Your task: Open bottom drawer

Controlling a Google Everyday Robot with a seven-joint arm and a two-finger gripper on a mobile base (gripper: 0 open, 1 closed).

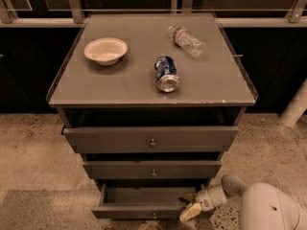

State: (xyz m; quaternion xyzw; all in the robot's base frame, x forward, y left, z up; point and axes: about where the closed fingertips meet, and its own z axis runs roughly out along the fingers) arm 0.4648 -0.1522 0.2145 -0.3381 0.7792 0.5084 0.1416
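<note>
bottom drawer (144, 211) sitting partly pulled out, under worktop (120, 87) front edge. claw (190, 205) working at drawer front's right end, likely for pulling; it is open. bowl (105, 50) sitting near back-left corner.

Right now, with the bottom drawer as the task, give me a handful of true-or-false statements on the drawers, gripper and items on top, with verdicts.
1. The bottom drawer is pulled out, its inside showing. True.
2. The gripper is up over the cabinet top. False: it is low, at the bottom drawer's right front corner.
3. The can stands upright. False: it lies on its side on the cabinet top.
4. A bowl sits left of the can. True.
5. The bottle lies on its side. True.
</note>
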